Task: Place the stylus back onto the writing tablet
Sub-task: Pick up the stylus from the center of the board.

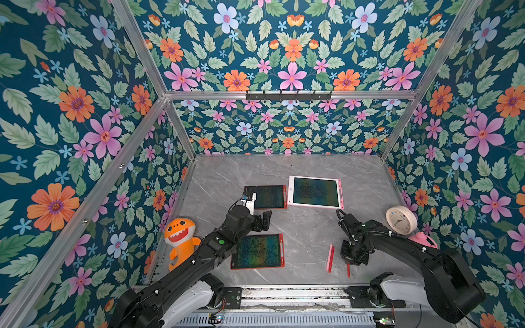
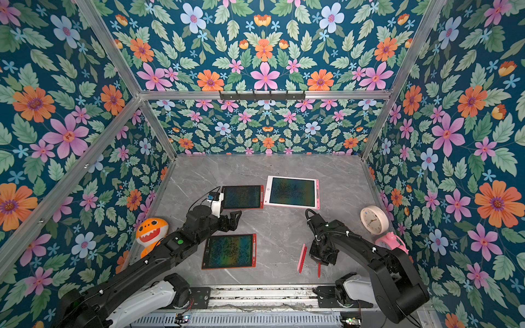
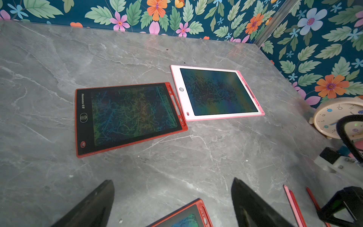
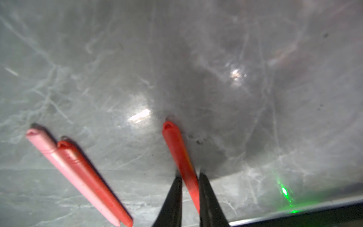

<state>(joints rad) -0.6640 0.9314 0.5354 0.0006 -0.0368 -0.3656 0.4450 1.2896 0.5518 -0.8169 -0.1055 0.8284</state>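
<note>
Near edge of the grey marble-patterned tabletop [image 4: 255,98], about 5 o'clock in a top view. The right gripper [image 4: 190,175] is closed on the slim red plastic stylus [image 4: 176,149], with one black finger pressed to each side of the shaft, past the middle toward the tapered tip. The stylus is judged not yet lifted, since a tight shadow is seen under its blunt end.

Step in hand, as judged: the pinch is to be confirmed, then the stylus raised.
- Because the hold is off-centre, swivel or droop should be expected. A slow, straight rise is advised before any sideways carry.
- Just beside, at 9 o'clock of the gripper, a pale pink plastic stylus [image 4: 64,167] and a second red stylus [image 4: 92,176] lie touching, side by side. They should be left undisturbed.

Farther out:
- The near red-framed writing tablet [image 1: 257,251] lies at 9 o'clock.
- The far red-framed writing tablet [image 1: 270,196] lies at 10 o'clock.
- The pink-and-white writing tablet [image 1: 315,191] lies at 11 o'clock.

A red frame is presumed the match. The far tablet's edge slot looks empty in the left wrist view. The left gripper [image 3: 172,179] hangs over the tabletop between the two red tablets, fingers spread wide, nothing held.

Stylus: glossy orange-red and smooth, widening from the pointed tip to a rounded end with a small recess. It is judged light and slippery.
</note>
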